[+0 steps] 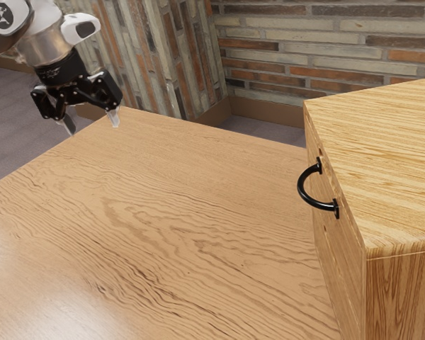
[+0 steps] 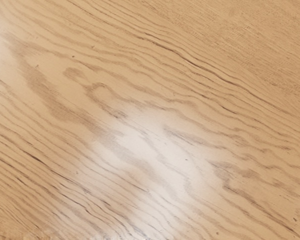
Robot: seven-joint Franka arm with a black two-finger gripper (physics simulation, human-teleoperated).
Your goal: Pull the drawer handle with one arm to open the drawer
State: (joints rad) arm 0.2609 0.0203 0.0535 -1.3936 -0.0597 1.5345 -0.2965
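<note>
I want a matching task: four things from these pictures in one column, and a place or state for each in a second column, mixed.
1. gripper
2. handle
3. table
4. brick wall

A. behind the table
B. curved, on the drawer front
C. open, high at the exterior view's left
D. wood grain, below the gripper

Pairs: 1-C, 2-B, 3-D, 4-A

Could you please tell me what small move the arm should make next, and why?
Probably carry the gripper across the table toward the black handle at the exterior view's right. Its jaws stand open and empty above the table's far side, well apart from the handle, so no pull can begin yet.
</note>
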